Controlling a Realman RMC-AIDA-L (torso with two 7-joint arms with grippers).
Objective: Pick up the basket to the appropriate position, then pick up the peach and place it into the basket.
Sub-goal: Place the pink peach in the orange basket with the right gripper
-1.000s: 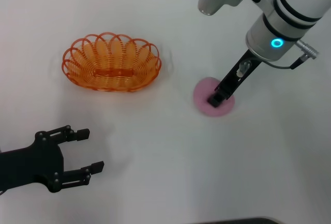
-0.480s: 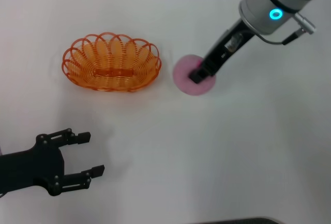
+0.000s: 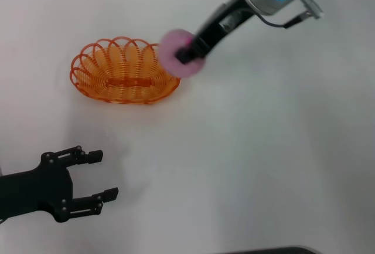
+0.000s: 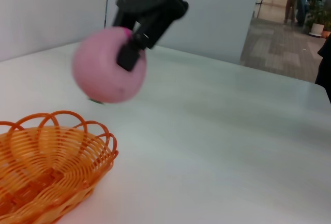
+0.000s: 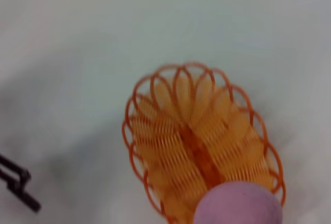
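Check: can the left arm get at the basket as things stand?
Probably yes. The left gripper sits open low at the robot's left, with bare table between it and the basket. Only the far right rim is crowded, where the right gripper holds the peach above it.

You'll find no readable text, label, brand, number or sign anywhere in these views. The basket (image 3: 126, 72), the peach (image 3: 179, 54) and both arms carry no lettering you could read.
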